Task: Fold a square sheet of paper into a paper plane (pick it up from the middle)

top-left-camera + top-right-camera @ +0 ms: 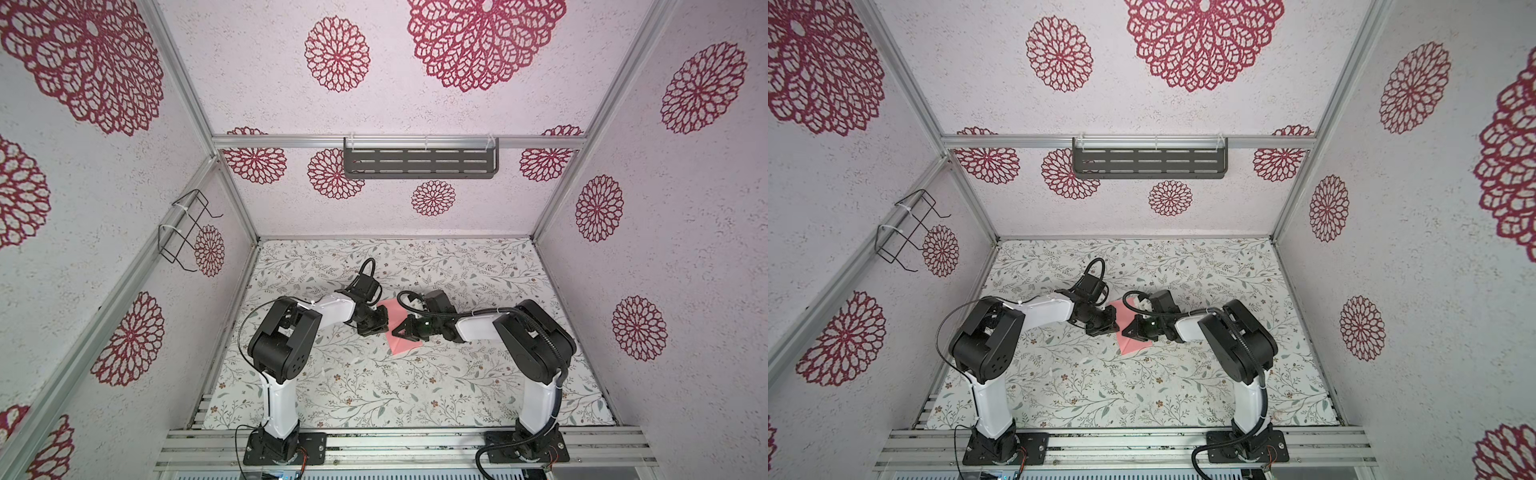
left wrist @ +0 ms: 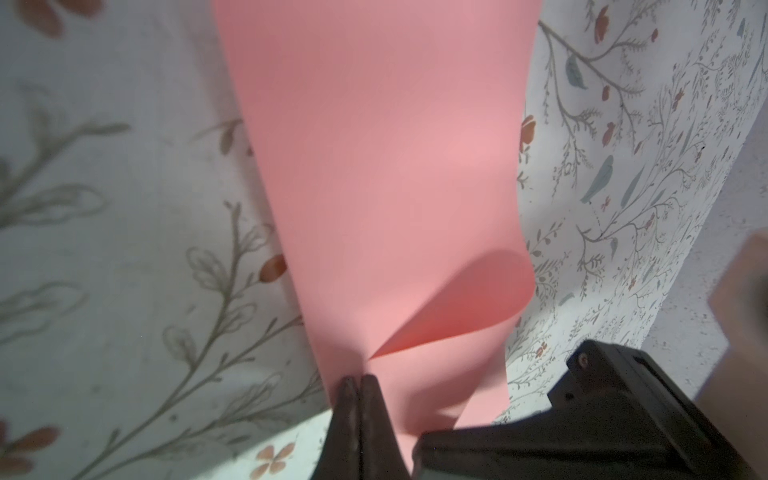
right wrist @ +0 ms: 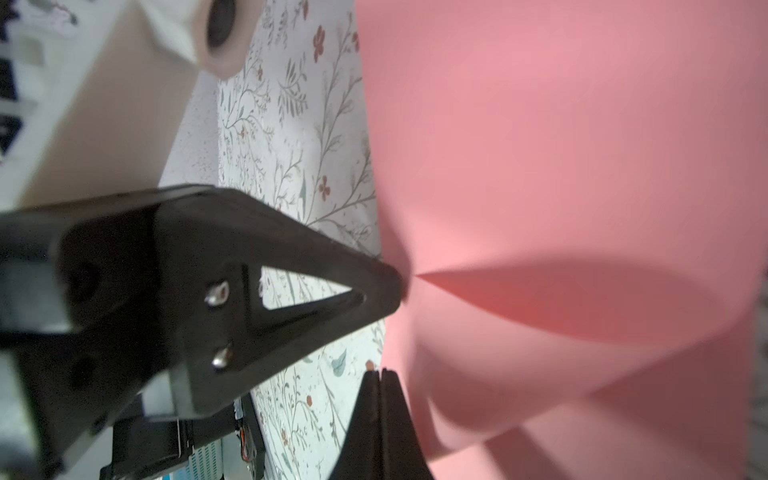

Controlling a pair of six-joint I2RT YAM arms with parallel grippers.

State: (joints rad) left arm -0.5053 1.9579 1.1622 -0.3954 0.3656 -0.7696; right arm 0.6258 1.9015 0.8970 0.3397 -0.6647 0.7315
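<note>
- Looking at the square sheet of paper (image 1: 404, 347), we are finding it near the middle of the surface (image 1: 415, 399), well clear of every edge and corner.
- We are seeing it bowed rather than flat. In the left wrist view it is curling into a soft loop beside the pinch, and no sharp crease is showing.
- The left gripper (image 2: 357, 381) is closed, its jaws pressing together on the paper near its border. The sheet is puckering to a point just where they bite.
- The right gripper (image 3: 380, 374) is closed too, with its tips right at the sheet's border. We are not managing to tell whether paper is actually caught between its jaws or merely brushing them.
- We are judging the sheet to be very light, thin and limp. It is rolling and sagging under its own weight, so it is offering no stiffness to push against.
- We are expecting it to slide out of a shallow pinch, and to crumple or tear if the two holds pull apart hard.
- We are reckoning that the best hold is at the midpoint of one side, deep enough for the jaws to cover paper fully. A matching hold on the opposite midpoint is what we are counting on to run the centre line straight.
- We are treating the folding as barely begun, with the centre crease not yet made.
</note>
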